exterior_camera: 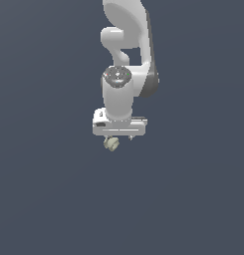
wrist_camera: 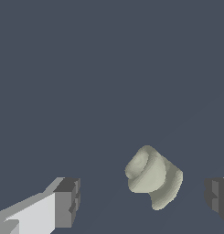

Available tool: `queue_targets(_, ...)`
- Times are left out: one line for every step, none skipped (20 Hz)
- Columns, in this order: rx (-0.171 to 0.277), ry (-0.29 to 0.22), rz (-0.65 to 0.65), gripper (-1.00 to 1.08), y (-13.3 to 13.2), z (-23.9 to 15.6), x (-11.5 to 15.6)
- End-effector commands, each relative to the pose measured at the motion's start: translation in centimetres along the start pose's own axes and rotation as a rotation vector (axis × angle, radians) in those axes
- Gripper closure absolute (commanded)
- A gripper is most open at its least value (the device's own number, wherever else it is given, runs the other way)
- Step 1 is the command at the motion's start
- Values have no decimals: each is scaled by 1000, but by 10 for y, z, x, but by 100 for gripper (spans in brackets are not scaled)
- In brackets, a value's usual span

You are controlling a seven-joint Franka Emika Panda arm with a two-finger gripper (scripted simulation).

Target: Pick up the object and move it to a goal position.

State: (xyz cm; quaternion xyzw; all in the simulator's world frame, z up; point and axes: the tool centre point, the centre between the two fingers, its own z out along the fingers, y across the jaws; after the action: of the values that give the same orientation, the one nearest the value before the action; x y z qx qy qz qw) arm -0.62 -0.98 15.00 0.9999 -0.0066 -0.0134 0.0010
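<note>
You see the gripper (wrist_camera: 143, 201) with its fingers spread wide apart, clamped on nothing. In the wrist view the object (wrist_camera: 153, 176), a pale beige-greenish lump with a ring-like face, sits in the gap between the two dark pads (wrist_camera: 67, 201), closer to the far-side pad than to the pad on the white finger, touching neither. In the exterior view the object (exterior_camera: 111, 144) shows just under the white gripper bar (exterior_camera: 119, 128), toward the exterior view's left end of it.
</note>
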Motion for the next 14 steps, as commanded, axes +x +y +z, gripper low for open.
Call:
queue_targets(0,0,0,-92,0,0,0)
queue_targets(0,0,0,-92,0,0,0)
queue_targets(0,1,2,-92,2,0,0)
queue_targets(0,2,4,-92,5,-1,0)
queue_targets(1,3,6,-92,8,-1,-1)
queue_targets(1,4,9,-92,12,-2,-1)
queue_targets(1,6,10,-92,16,-3,-1)
queue_targets(1,7,11,-92,20,-3,-2)
queue_targets(1,8,10,-92,22,-4,-2)
queue_targets(1,8,9,-92,23,-4,-2)
queue_targets(1,8,8,-92,24,-4,-2)
queue_targets(1,8,7,-92,24,-5,-2)
queue_targets(1,8,7,-92,23,-5,-2)
queue_targets(1,8,8,-92,23,-4,-2)
